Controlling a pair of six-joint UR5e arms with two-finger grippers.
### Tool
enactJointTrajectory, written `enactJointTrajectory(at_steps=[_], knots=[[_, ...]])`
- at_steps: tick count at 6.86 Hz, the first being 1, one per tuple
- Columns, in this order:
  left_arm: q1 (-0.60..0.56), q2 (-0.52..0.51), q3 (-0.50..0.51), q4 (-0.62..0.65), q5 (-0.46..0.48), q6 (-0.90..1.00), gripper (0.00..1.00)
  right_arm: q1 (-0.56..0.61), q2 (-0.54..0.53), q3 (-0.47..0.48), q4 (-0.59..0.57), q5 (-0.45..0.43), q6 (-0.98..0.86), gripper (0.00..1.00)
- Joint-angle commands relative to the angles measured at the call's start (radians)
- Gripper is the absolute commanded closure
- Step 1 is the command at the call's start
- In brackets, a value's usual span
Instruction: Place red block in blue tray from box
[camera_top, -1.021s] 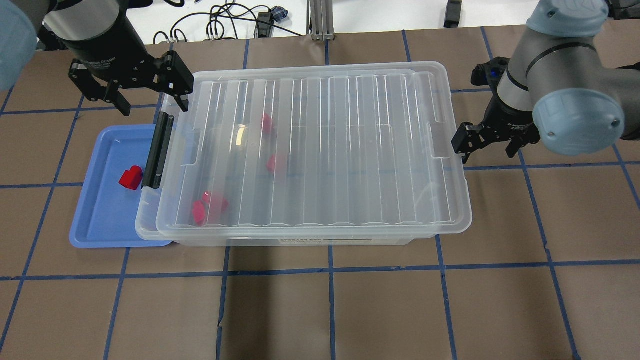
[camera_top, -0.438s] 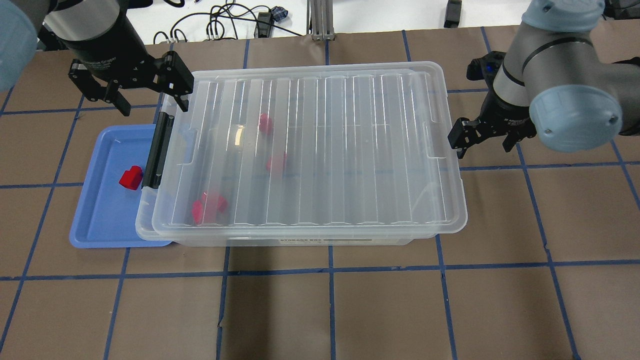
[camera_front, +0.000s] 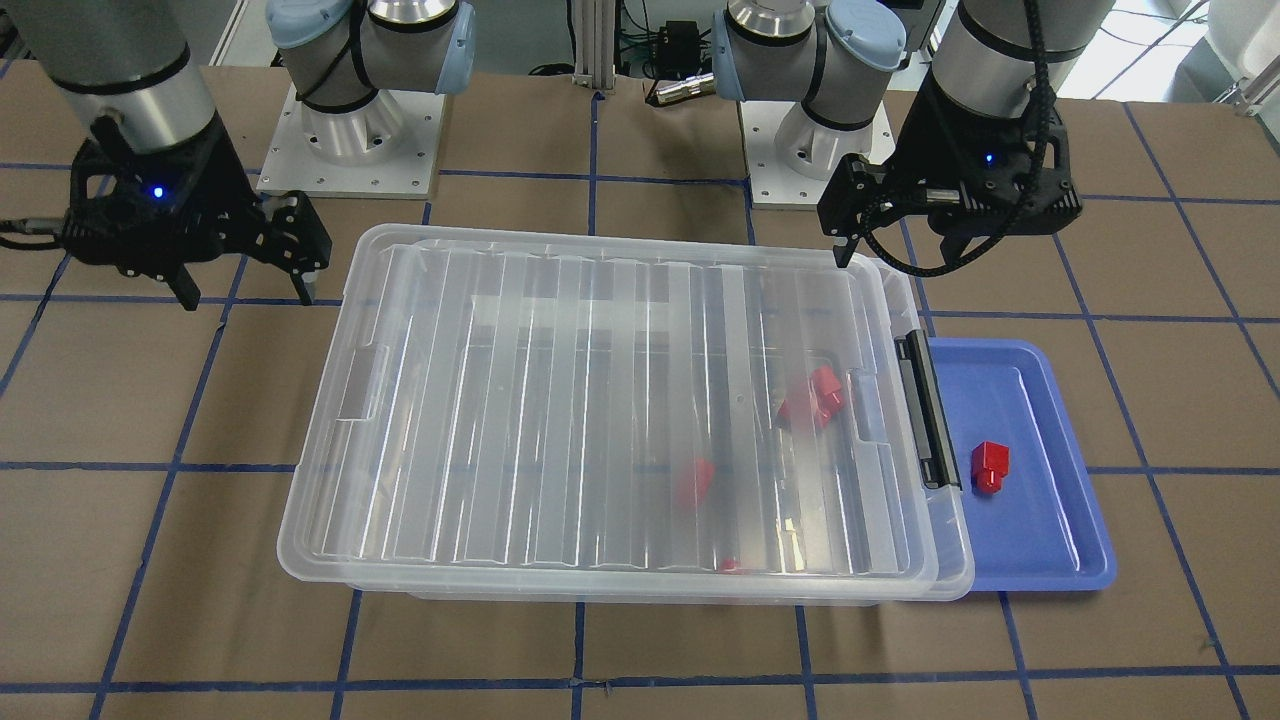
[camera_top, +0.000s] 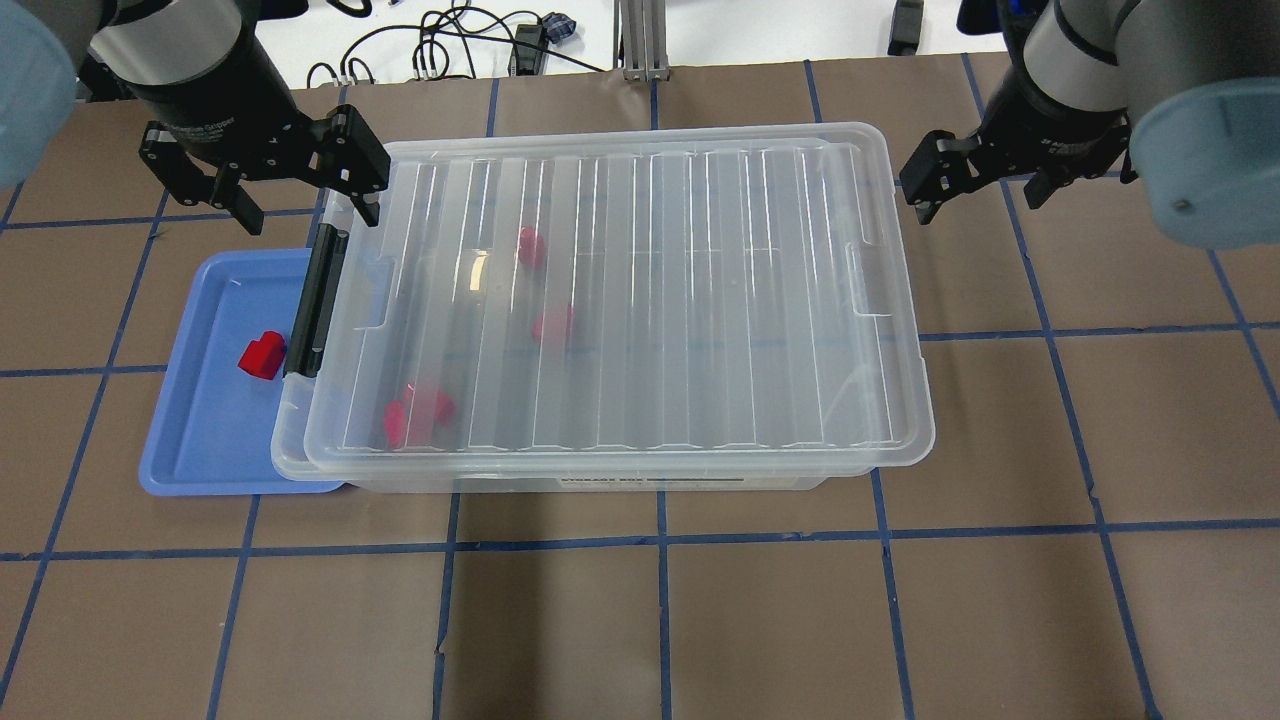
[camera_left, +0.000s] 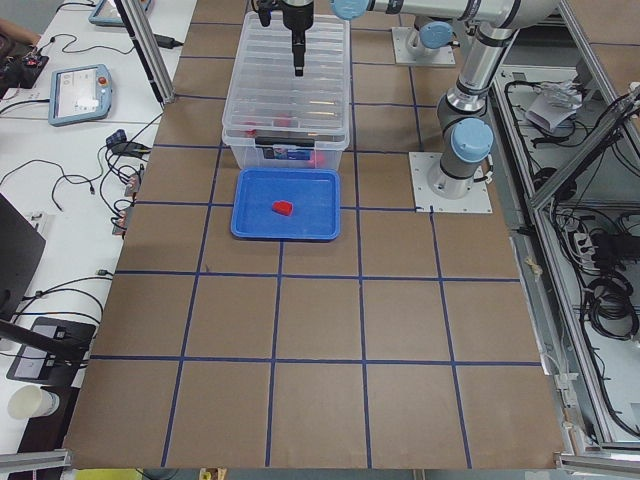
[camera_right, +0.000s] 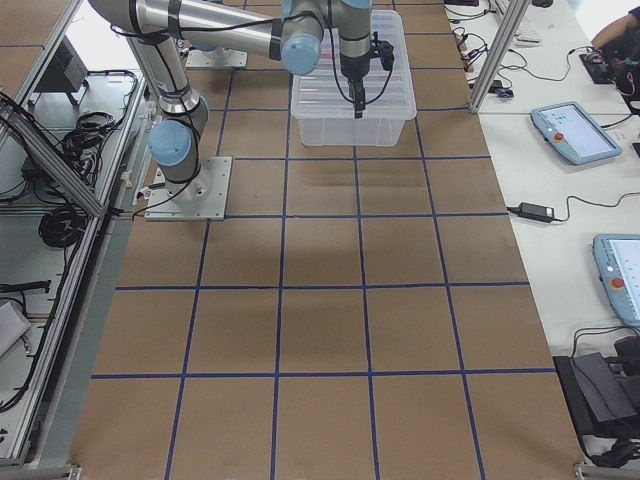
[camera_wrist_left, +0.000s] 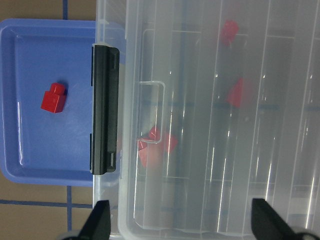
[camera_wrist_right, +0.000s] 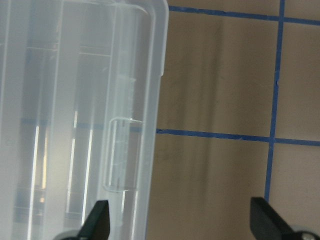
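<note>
One red block lies in the blue tray, also in the front view and the left wrist view. The clear box has its ribbed lid on, black latch bar over the tray's edge. Three more red blocks show blurred through the lid. My left gripper is open and empty, above the box's far left corner by the latch. My right gripper is open and empty, off the box's far right corner, over the table.
The blue tray is partly tucked under the box's latch end. Brown table paper with blue tape lines lies all round. Cables and a metal post are beyond the far edge. The robot bases stand behind the box.
The lid slid slightly toward the latch end. My right gripper then drew back from the box's right short end toward the far side of the table. The left gripper stayed put.
</note>
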Motion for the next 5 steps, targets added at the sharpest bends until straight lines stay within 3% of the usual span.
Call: enactJointTrajectory(at_steps=[1, 5], knots=[[-0.002, -0.006, 0.001, 0.000, -0.001, 0.000, 0.00, 0.078, -0.013, -0.112, 0.175, 0.010, 0.096, 0.00], [-0.004, -0.009, -0.002, 0.000, -0.001, 0.001, 0.00, 0.086, -0.004, -0.120, 0.180, -0.001, 0.147, 0.00]])
